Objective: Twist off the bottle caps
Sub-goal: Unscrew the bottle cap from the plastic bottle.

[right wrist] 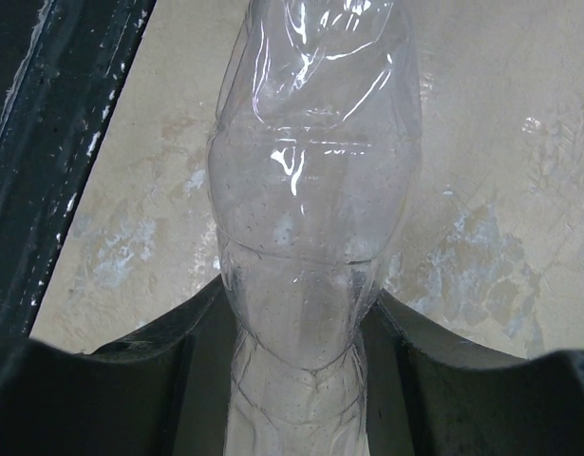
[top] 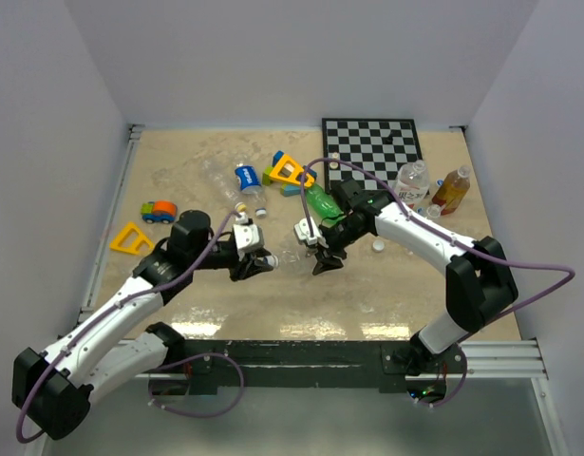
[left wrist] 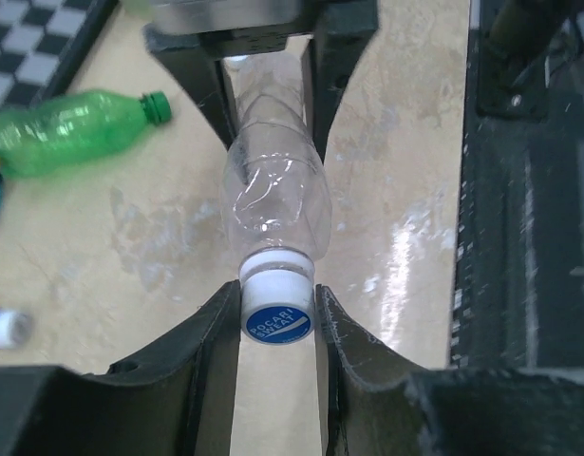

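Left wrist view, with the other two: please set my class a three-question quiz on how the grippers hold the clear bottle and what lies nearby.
1. True or false: the left gripper is closed on the blue-labelled cap of the clear bottle.
2. Where does the right gripper grip the clear bottle? A its body; B its cap; C nowhere.
3. What colour is the screw cap on the green bottle?

Key: 1 true; 2 A; 3 green.
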Action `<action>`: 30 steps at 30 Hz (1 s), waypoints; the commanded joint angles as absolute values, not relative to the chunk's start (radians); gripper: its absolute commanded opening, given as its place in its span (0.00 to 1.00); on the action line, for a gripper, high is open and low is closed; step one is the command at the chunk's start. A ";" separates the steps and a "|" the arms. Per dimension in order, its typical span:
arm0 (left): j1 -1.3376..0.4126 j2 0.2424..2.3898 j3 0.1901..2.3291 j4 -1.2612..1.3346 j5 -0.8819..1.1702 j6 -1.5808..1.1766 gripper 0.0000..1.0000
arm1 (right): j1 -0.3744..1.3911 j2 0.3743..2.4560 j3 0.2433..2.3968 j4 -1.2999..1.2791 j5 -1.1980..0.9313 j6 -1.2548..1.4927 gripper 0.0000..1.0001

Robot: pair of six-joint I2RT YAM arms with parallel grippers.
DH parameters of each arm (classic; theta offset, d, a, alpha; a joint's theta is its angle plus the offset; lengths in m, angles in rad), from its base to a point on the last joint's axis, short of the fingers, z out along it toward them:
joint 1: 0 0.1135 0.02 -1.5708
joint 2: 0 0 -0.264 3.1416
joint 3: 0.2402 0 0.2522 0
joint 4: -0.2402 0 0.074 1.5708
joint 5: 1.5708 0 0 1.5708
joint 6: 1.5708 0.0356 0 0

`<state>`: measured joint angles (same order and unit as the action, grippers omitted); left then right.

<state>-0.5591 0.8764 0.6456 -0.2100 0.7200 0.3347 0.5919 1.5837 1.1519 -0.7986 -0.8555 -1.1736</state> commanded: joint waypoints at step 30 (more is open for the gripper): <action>-0.545 0.864 0.836 -0.433 0.288 -0.390 0.60 | 0.603 1.583 1.189 -0.793 -0.882 -1.167 0.07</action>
